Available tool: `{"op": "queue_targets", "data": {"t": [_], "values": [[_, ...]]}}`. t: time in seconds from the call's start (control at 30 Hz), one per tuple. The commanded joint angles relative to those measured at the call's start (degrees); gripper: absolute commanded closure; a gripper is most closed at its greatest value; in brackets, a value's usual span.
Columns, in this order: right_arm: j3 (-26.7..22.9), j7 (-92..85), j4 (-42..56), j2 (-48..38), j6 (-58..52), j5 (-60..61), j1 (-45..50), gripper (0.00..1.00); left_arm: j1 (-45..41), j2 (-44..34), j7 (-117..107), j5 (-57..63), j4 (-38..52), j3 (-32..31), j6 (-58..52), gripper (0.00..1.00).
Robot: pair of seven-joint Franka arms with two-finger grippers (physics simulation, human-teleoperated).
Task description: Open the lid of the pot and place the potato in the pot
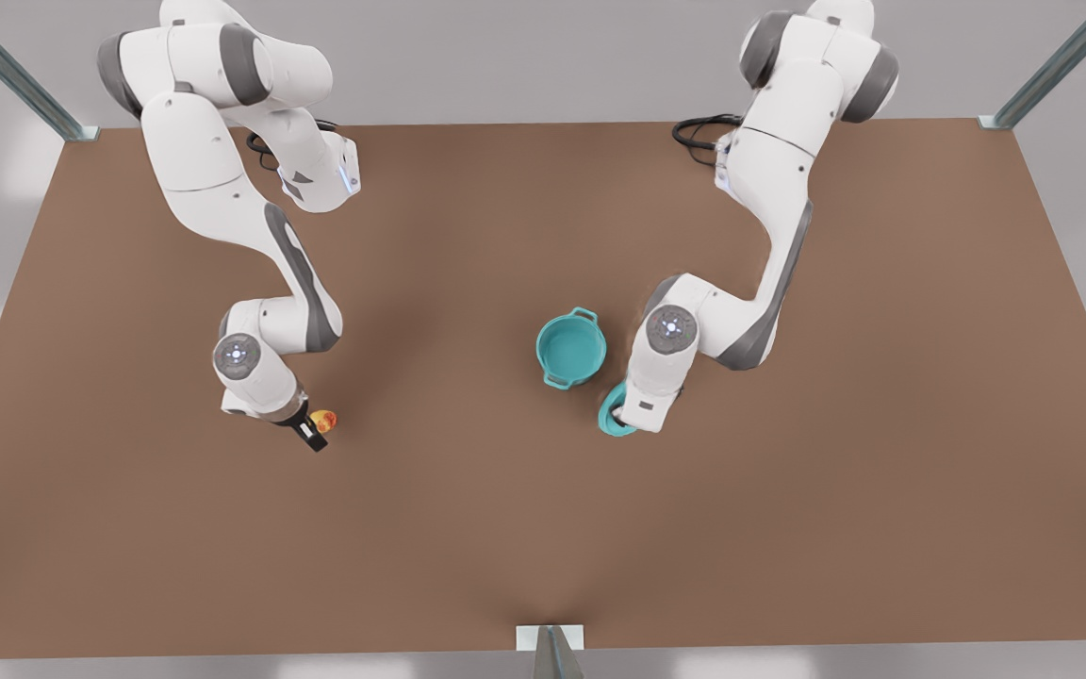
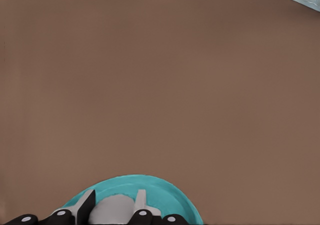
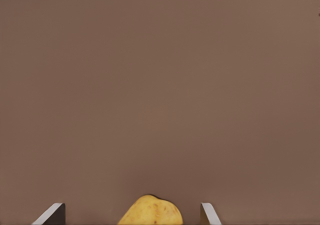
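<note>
The teal pot stands uncovered near the table's middle, its inside bare. Just beside it toward the front view's right, the pot lid sits under my left gripper, which is shut on the lid's white knob; the hand hides most of the disc. I cannot tell whether the lid touches the table. At the front view's left, the potato lies on the table. My right gripper is low over the potato and open, one finger on each side and apart from it.
The brown table stretches wide between the two arms and toward the near edge. Metal posts rise at the far corners, and a small bracket sits at the middle of the near edge.
</note>
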Motion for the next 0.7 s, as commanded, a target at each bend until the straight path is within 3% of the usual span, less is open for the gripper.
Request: {"op": "queue_targets", "data": {"t": [0.0, 0.17, 0.23, 0.27, 0.4, 0.43, 0.5, 0.57, 0.6, 0.67], "values": [[0.00, 11.81, 0.05, 0.04, 0.71, -0.35, 0.66, 0.00, 3.78, 2.68, 20.58, 0.52, 1.27, 0.13, 2.69, 0.47], [-0.09, 13.04, 0.05, 0.92, 0.71, -0.35, 2.06, 0.00, 4.22, 7.08, 21.65, 5.71, 5.49, 0.40, 3.92, 0.47], [-0.18, 14.18, 0.05, 1.27, 0.71, -2.64, 2.06, 0.00, 4.22, 10.06, 21.47, 7.64, 5.49, 0.31, 4.18, 0.43], [-0.18, 14.18, 0.13, 1.44, 0.71, -2.64, 2.06, 0.00, 4.31, 11.03, 21.65, 7.82, 5.49, 0.31, 6.11, 0.00], [-0.53, 14.18, 0.13, 1.71, 1.68, -2.81, 1.98, 0.00, 4.75, 10.42, 23.49, 10.28, 5.67, 0.48, 5.76, 0.00], [-0.62, 14.18, 0.13, 1.71, 1.68, -2.81, 1.98, 0.00, 5.02, 8.75, 25.69, 10.10, 5.75, 0.57, 3.40, 0.00], [-0.62, 14.09, 0.13, 1.71, 1.68, -2.81, 1.98, 0.00, 5.10, -2.49, 34.91, 7.47, 5.84, 0.31, -15.92, 0.00], [-0.62, 14.09, 0.13, 1.71, 1.68, -2.81, 1.98, 0.00, 9.05, -8.03, 49.86, -4.30, 17.70, 0.84, -40.89, 0.00], [-0.70, 14.09, 0.13, 1.71, 1.68, -2.90, 1.98, 0.00, 12.74, -13.13, 49.68, -9.66, 16.57, 0.92, -41.61, 0.00], [-0.70, 14.09, 0.13, 1.71, 1.68, -2.90, 1.98, 0.00, 14.60, -26.06, 50.13, -8.27, 1.18, 0.66, -29.04, 0.00]]}}
